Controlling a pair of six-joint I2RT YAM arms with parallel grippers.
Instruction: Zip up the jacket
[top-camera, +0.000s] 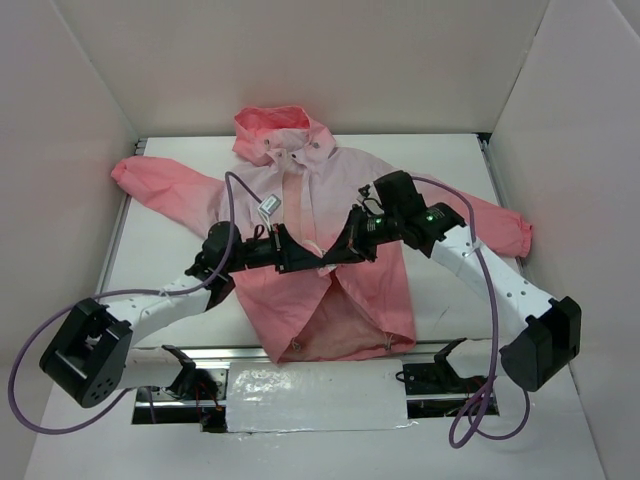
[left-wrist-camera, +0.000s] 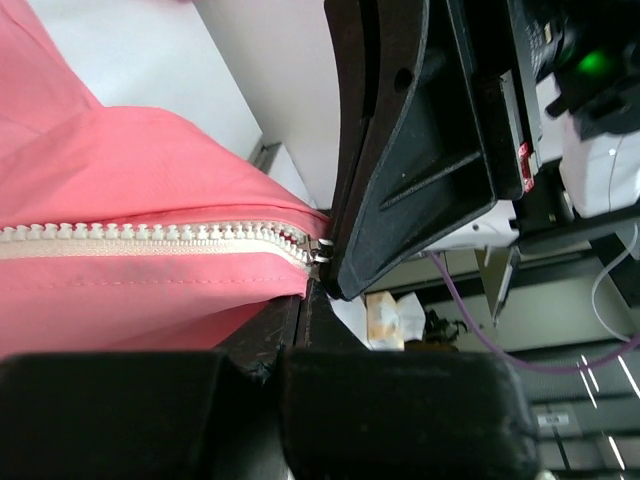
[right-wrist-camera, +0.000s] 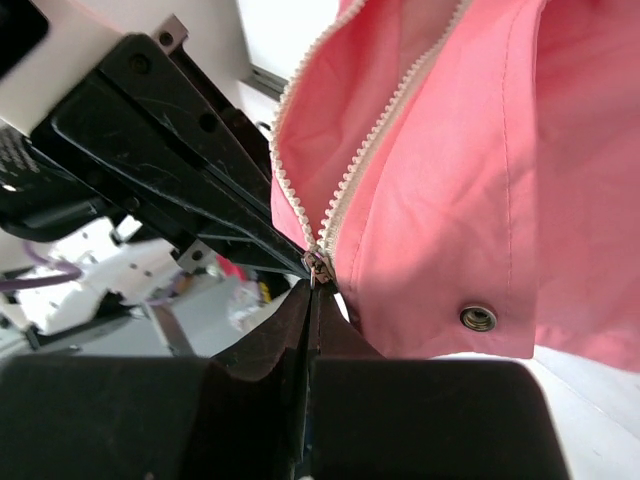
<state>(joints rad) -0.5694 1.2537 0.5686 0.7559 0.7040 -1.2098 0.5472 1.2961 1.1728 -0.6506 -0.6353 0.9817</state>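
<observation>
Slider (right-wrist-camera: 317, 268) sits dead on the tips of both your claws, so you're at the pull itself. Jacket (top-camera: 300, 200) lies flat on the table (top-camera: 160, 245), hood on the far side, and the 2 claws meet nose to nose over its chest. Left claw (left-wrist-camera: 305, 300) is pinched shut on the jacket at the zip edge just under the slider. Your right claw (right-wrist-camera: 310, 295) is pinched shut at the same spot from the other side. Can't tell from these views which 1 has the pull tab and which just has cloth.

A loose row of teeth (left-wrist-camera: 150, 235) runs off to the left of your left tips, while the 2 loose rows (right-wrist-camera: 370, 150) fan out beyond your right tips. My take: let 1 claw anchor and hold the zip taut, then drag the slider straight along the loose rows, low and slow. Pull sideways and the thin cloth beside the tips could get chewed into the slider.
</observation>
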